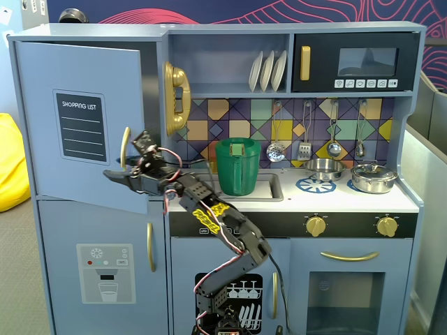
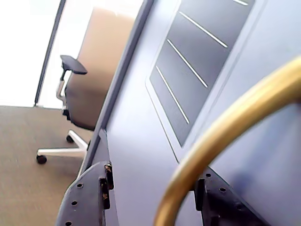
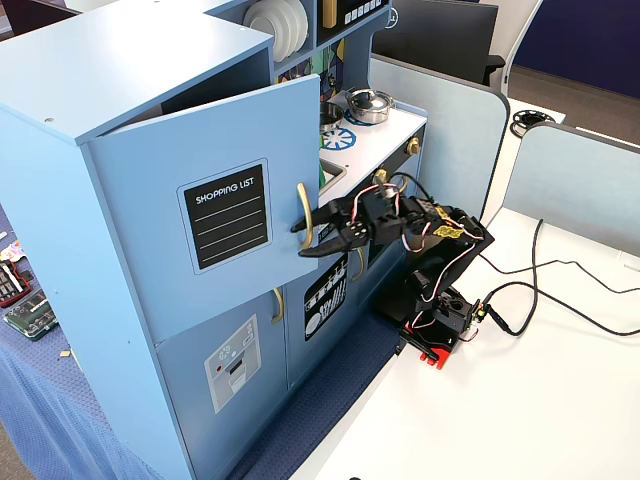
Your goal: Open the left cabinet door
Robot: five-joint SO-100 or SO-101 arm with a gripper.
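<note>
The left cabinet door (image 1: 77, 118), blue-grey with a black "SHOPPING LIST" panel, stands partly swung out from the cabinet in both fixed views (image 3: 215, 210). Its curved gold handle (image 1: 124, 148) runs down the free edge. My gripper (image 1: 120, 166) is open, with its jaws on either side of the handle's lower part. It shows the same in the other fixed view (image 3: 303, 240). In the wrist view the handle (image 2: 225, 136) passes between the two dark fingers (image 2: 89, 197), close to the right one. The gripper (image 2: 155, 190) faces the door panel (image 2: 136, 155).
Below is a blue-grey door with a water-dispenser graphic (image 1: 105, 272). A gold toy phone (image 1: 176, 98) hangs right of the open door. A green pitcher (image 1: 237, 166) stands at the sink. Cables (image 3: 540, 290) lie on the white table. An office chair (image 2: 77, 94) stands beyond the door.
</note>
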